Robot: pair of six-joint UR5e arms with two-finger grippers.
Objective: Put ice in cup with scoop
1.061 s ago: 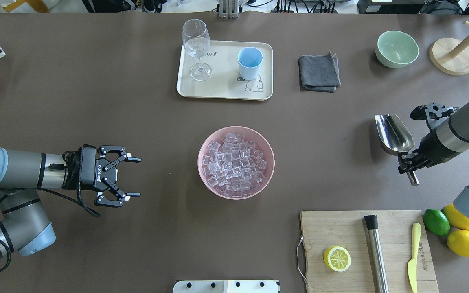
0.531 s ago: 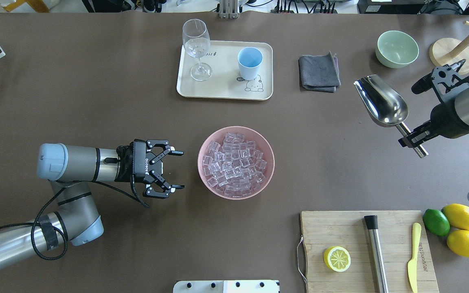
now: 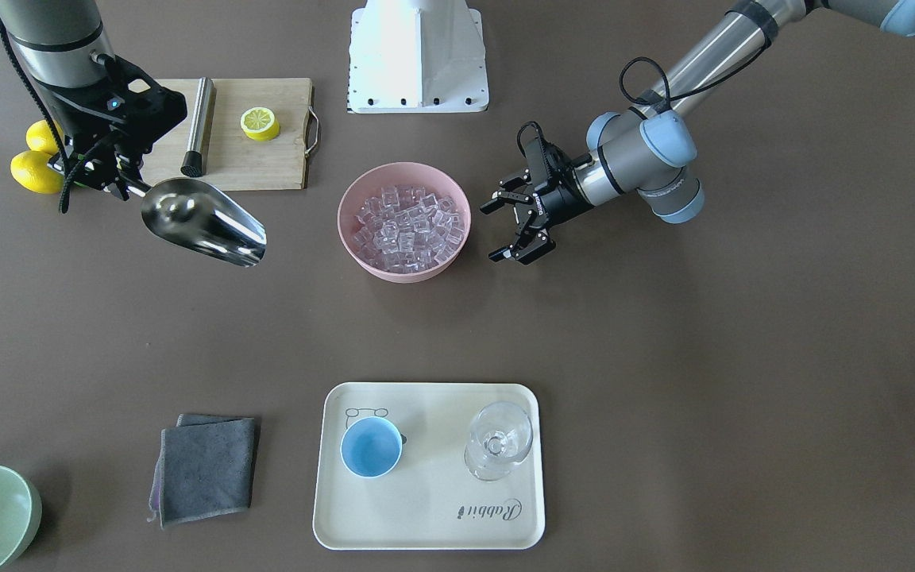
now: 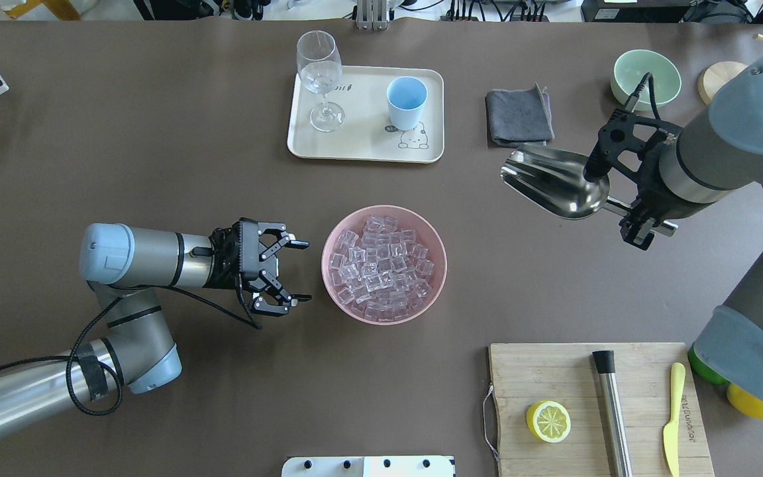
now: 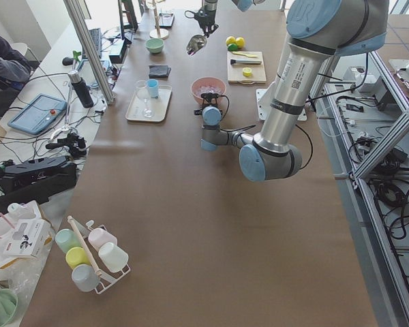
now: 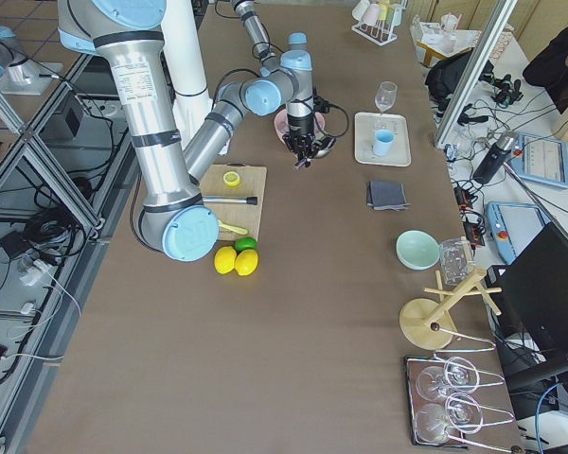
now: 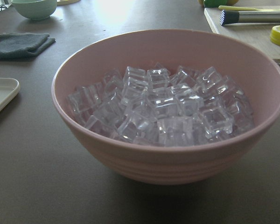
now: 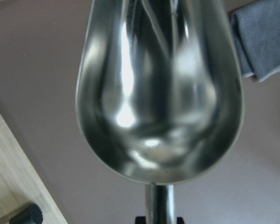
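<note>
The ice [image 4: 381, 265] is a heap of clear cubes filling a pink bowl [image 4: 330, 242] at the table's middle; it also fills the left wrist view [image 7: 163, 107]. The light-blue cup [image 4: 406, 103] stands upright on a cream tray, apart from both arms. My right gripper [image 4: 640, 222] is shut on the handle of the steel scoop [image 4: 554, 182], held in the air to the right of the bowl. The scoop's trough is empty in the right wrist view [image 8: 158, 93]. My left gripper [image 4: 307, 271] is open and empty, just left of the bowl, not touching it.
The tray [image 4: 361, 149] also holds a clear stemmed glass [image 4: 320, 73]. A grey cloth [image 4: 519, 118] and a pale green bowl [image 4: 646, 79] lie at the back right. A cutting board [image 4: 554, 371] at the front right carries a lemon half, a steel cylinder [image 4: 613, 411] and a yellow knife.
My left gripper has moved right, up close to the pink bowl, still open. My right arm has carried the scoop back and then left toward the middle, its trough now pointing left.
</note>
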